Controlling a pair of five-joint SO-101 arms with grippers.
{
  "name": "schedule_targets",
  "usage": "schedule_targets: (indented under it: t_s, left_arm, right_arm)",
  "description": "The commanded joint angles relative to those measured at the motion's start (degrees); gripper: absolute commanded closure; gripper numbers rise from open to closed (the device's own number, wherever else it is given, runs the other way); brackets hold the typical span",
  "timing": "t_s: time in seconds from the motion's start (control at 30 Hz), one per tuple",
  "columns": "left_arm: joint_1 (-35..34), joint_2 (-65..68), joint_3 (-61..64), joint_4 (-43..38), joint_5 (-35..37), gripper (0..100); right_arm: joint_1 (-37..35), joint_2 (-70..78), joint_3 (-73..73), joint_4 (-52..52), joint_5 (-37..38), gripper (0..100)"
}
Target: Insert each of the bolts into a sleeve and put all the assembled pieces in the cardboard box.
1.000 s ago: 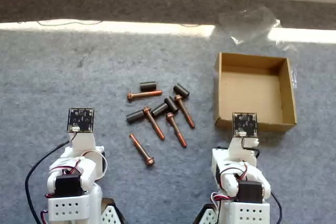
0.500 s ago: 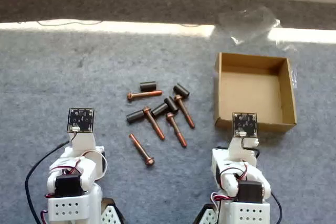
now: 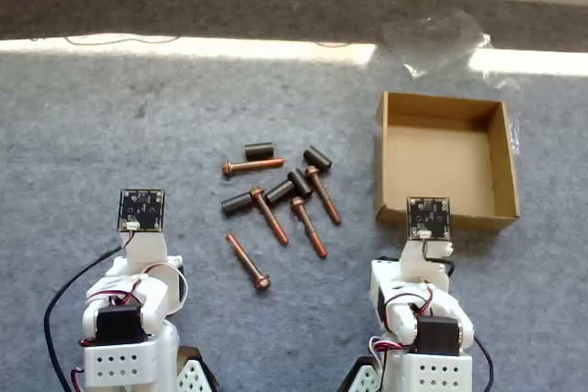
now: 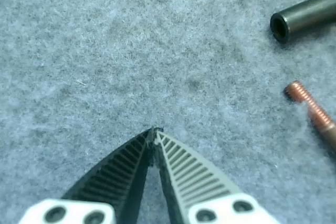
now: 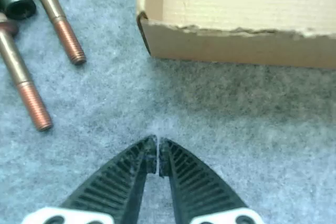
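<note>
Grippers first, since they're nearest: the left gripper [image 4: 154, 129] has its jaws pressed together on nothing, hanging over bare grey carpet [image 3: 138, 126]. The right gripper [image 5: 156, 140] is the same deal, jaws closed and empty, just short of the near wall of the cardboard box [image 3: 380, 162]. In the high view the two arms sit at the lower left and lower right of the frame.

Next out is a lone bolt [image 3: 248, 262] lying diagonally, lower centre, apart from everything else. Past it, around the middle of the frame, is the main pile: four more bolts [image 3: 309, 227] and five dark sleeves [image 3: 237, 203], all loose and jumbled, some touching. No bolt is inside a sleeve.

The box sits right of centre and looks empty, though the right arm's camera hides a bit of its near edge, so I can't swear to that corner. A crumpled plastic bag [image 3: 434, 41] lies beyond it, at the upper right.

So I'd say we're at the very start, with nothing assembled. The next move calls for opening the jaws and going for one bolt and one sleeve. The lone bolt is probably the easy first grab for the left arm, and a sleeve at the pile's edge suits the other.
</note>
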Motion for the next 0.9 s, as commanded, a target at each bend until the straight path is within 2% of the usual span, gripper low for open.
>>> schedule_targets:
  t_s: [0.0,0.37,0.87]
  left_arm:
    - [-0.40,-0.57,1.27,0.53,0.00,99]
    - [-0.40,-0.57,1.27,0.53,0.00,99]
    - [-0.13,-0.57,1.27,0.53,0.09,99]
  right_arm:
    - [-0.04,-0.57,6.02,-0.48,0.18,99.2]
    - [-0.31,-0.57,6.02,-7.78,0.26,99.2]
    - [-0.40,-0.48,6.02,-5.05,0.26,99.2]
